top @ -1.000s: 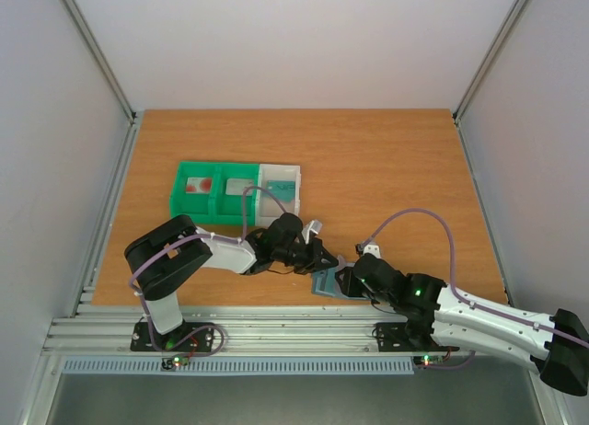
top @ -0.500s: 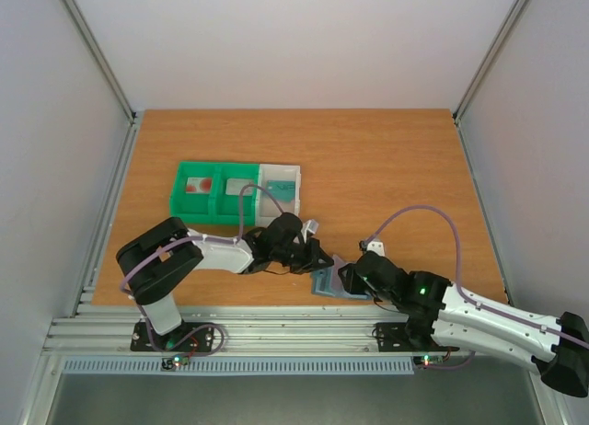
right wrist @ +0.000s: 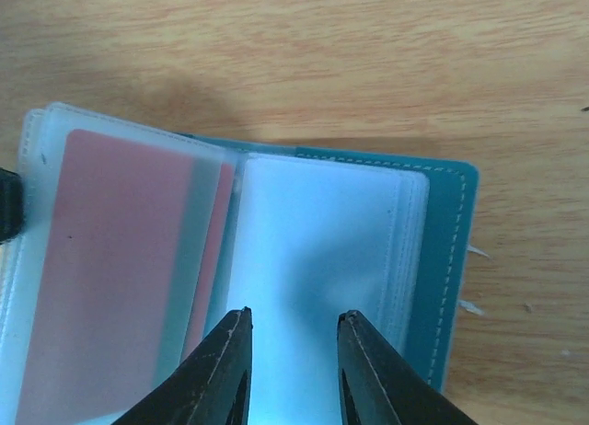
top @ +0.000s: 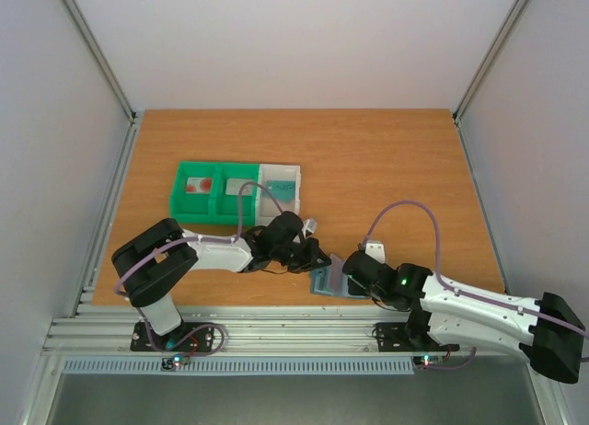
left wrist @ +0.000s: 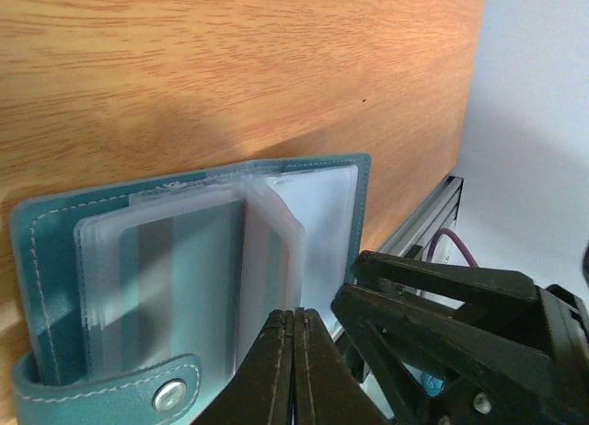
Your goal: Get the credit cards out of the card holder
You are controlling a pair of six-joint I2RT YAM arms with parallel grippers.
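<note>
The card holder lies open near the table's front edge, a teal wallet with clear sleeves. In the left wrist view its cover holds a teal-grey credit card in a sleeve. In the right wrist view a pale red card sits in the left sleeve, and the right sleeve looks empty. My left gripper is shut at the edge of an upright sleeve page. My right gripper is open, just above the empty sleeve. Both grippers meet at the holder in the top view, left and right.
A green tray and a joined white tray stand at the middle left. They hold a pale card with a red mark, a pale card and a teal card. The table's front edge and metal rail lie just beside the holder.
My right gripper has moved slightly right over the holder. My left gripper's fingers have closed together at the holder's left side. The holder shifted slightly left.
</note>
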